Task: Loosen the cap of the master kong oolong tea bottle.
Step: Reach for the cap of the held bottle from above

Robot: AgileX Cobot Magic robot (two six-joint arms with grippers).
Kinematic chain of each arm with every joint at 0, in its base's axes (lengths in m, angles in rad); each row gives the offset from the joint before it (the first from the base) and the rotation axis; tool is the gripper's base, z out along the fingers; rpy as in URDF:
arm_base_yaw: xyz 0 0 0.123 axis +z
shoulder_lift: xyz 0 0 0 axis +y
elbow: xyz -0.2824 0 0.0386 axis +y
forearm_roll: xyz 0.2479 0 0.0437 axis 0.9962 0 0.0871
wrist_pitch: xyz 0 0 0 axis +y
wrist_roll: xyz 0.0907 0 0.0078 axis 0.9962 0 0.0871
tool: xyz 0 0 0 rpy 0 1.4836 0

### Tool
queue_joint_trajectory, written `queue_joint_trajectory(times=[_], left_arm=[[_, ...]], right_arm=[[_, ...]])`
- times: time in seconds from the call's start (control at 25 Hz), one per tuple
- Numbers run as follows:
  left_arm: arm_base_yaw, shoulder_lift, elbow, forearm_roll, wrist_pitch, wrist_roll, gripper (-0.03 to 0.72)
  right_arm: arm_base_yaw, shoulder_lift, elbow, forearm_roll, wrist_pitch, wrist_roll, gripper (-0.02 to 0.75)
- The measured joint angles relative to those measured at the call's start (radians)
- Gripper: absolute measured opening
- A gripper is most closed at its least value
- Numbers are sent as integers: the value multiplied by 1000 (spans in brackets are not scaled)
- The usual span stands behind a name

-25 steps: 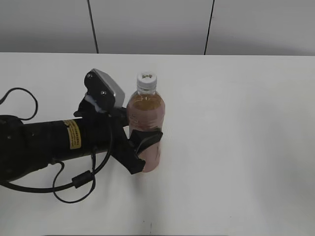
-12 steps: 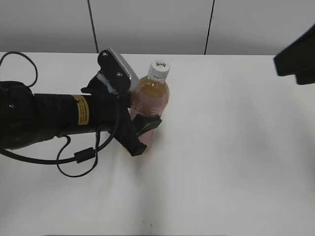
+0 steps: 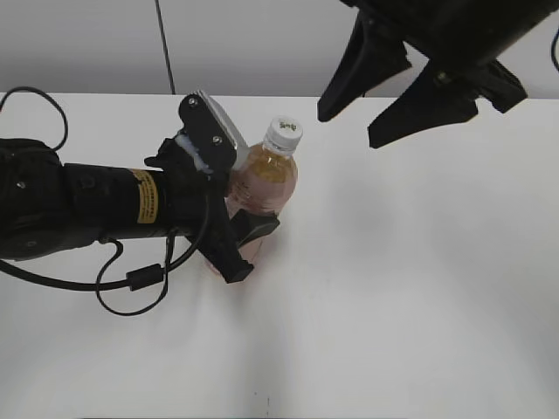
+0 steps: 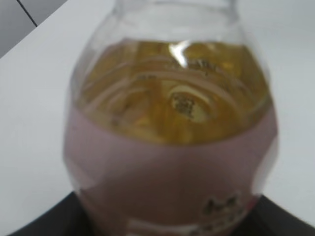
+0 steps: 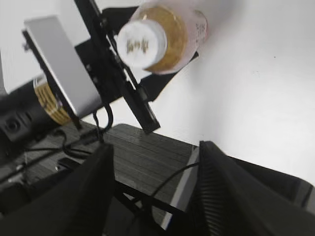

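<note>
The master kong oolong tea bottle point(image 3: 259, 194), clear with amber tea and a pale pink label, is tilted on the white table. My left gripper point(image 3: 240, 240) is shut on its lower body. The bottle fills the left wrist view point(image 4: 172, 147). Its white cap point(image 3: 284, 133) with a small dark mark sits on top and shows from above in the right wrist view point(image 5: 139, 44). My right gripper point(image 3: 360, 118) is open and empty, high above and to the right of the cap; its fingers frame the lower part of the right wrist view point(image 5: 155, 162).
The white table point(image 3: 419, 288) stretches right of the bottle. A grey panelled wall point(image 3: 262, 44) stands behind. A black cable point(image 3: 131, 288) loops under the left arm. The right wrist view shows the table's near edge and a dark floor point(image 5: 147, 157) beyond it.
My right arm has come in from the upper right and now hangs over the table near the cap. My left gripper has shifted the bottle slightly up and left, tilting it.
</note>
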Motion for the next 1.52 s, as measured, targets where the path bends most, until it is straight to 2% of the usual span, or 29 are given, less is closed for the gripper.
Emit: queue_joint_trajectory(times=[0.28, 0.52, 0.8, 1.36, 1.52], left_arm=[[0, 0, 0, 1, 3, 17, 395], [0, 0, 0, 5, 6, 21, 395], [0, -1, -9, 10, 7, 22, 395], [0, -1, -9, 10, 8, 22, 395], [0, -1, -9, 10, 8, 24, 395]], right_arm=[[3, 152, -154, -4, -3, 214, 414], [11, 208, -197, -9, -3, 305, 414], [39, 254, -198, -11, -7, 322, 413], [40, 277, -198, -7, -40, 332, 413], [40, 283, -198, -4, -40, 333, 389]])
